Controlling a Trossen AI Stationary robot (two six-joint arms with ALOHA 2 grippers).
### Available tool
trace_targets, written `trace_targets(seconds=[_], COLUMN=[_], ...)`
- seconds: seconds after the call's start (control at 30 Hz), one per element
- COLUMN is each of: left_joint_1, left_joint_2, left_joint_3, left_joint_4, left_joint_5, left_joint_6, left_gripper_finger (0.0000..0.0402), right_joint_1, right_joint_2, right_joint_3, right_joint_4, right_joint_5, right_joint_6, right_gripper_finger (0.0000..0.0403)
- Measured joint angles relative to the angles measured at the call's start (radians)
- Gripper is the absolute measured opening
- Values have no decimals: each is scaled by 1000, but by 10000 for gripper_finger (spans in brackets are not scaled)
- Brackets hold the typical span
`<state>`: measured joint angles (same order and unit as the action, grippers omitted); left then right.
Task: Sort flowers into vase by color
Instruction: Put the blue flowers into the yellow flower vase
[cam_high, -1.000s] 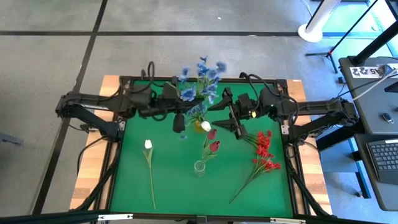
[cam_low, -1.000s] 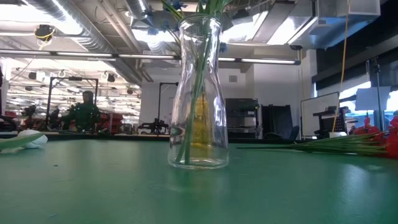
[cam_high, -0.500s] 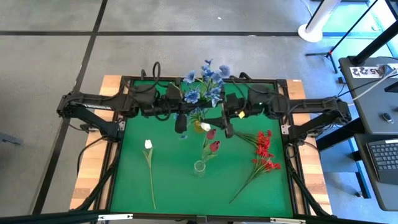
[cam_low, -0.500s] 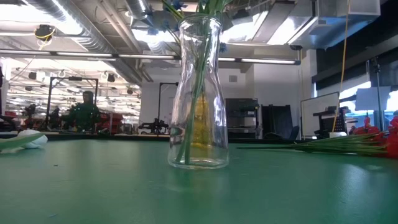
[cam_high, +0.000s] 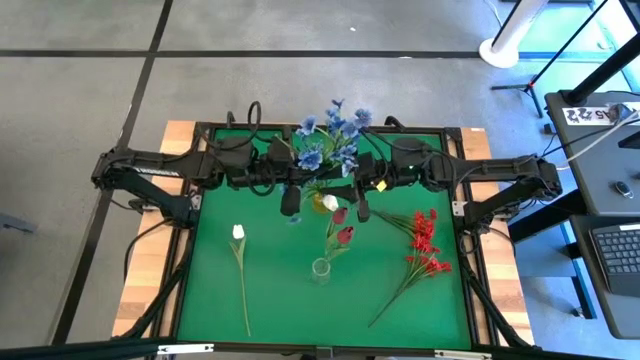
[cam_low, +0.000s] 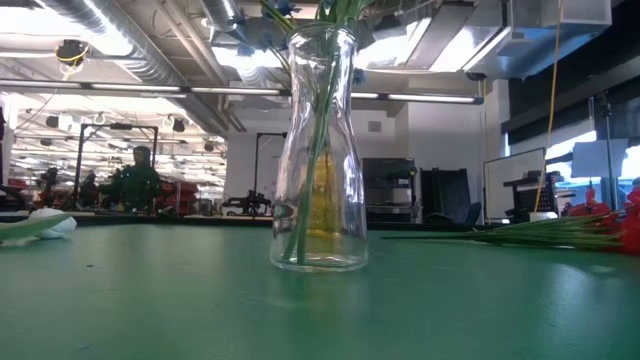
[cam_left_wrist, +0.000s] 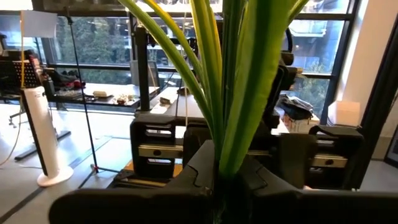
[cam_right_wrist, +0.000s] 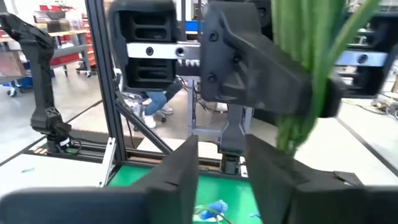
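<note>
My left jaws (cam_left_wrist: 214, 177) clamp the blue spray's (cam_high: 335, 140) smooth green stems; my right jaws (cam_right_wrist: 221, 165) stand parted beside them, above the green felt tabletop (cam_high: 280, 285).

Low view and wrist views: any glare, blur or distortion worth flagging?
Low view: bright ceiling lights glare behind the glass vase, whose curved wall bends the green stems inside. Right wrist view: the close stems are smeared and out of focus. Left wrist view: stems backlit by bright windows.
</note>
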<state>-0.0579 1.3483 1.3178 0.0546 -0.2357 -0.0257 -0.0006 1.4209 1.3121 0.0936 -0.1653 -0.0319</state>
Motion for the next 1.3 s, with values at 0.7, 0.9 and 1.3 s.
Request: trace_targets(seconds=[0.7,0.9,1.3], left_joint_1=[-56,-54,-54], left_joint_2=[-54,-53,-53], left_joint_3=[0,0,0], left_joint_4=[-20,-12,-17], left_joint_5=[-75,-76,-76], left_joint_6=[29,29,29], left_gripper_finger=[8,8,8], right_joint_1=[0,0,0], right_joint_2=[-46,-11,32], right_joint_3=[1,-1,0], right_joint_4=[-74,-10,74], right_joint_5=[130,106,78], right_joint_6=[-3,0,0], right_gripper_finger=[187,208,148])
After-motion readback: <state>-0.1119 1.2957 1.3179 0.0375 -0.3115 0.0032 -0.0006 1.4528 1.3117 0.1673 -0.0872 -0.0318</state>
